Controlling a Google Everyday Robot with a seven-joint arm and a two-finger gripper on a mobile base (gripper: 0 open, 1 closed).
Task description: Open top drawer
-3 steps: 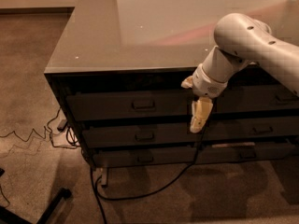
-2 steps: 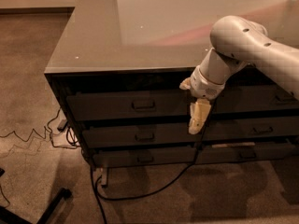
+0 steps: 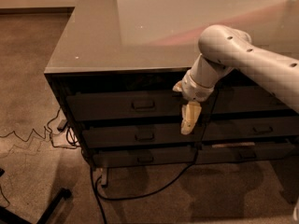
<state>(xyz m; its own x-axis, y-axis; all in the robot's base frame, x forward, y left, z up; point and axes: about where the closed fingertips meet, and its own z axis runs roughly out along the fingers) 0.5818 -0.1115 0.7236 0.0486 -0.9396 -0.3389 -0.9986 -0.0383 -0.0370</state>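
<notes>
Two stacks of dark grey drawers sit side by side under a glossy grey countertop (image 3: 140, 27). Top drawer (image 3: 103, 107) is the upper one of the left stack, right below the counter edge. Its front looks flush with the cabinet and its small metal pull (image 3: 143, 105) is at centre, untouched. Two slimmer drawers sit below it, the middle drawer (image 3: 112, 137) and the bottom drawer (image 3: 126, 158), both with similar handles. Right stack (image 3: 254, 129) is partly hidden by the white arm (image 3: 252, 62), which comes in from the right over the counter and bends down.

Gripper (image 3: 188, 124) hangs pointing down in front of the top drawer's right end, near the seam between stacks, well right of the pull. Its tip overlaps the middle drawer's front. The claw is open, and it holds nothing I can see.

Black cable (image 3: 154, 190) loops across the brown carpet (image 3: 28, 78) below the cabinet. More wires (image 3: 56, 136) lie at the left corner.
</notes>
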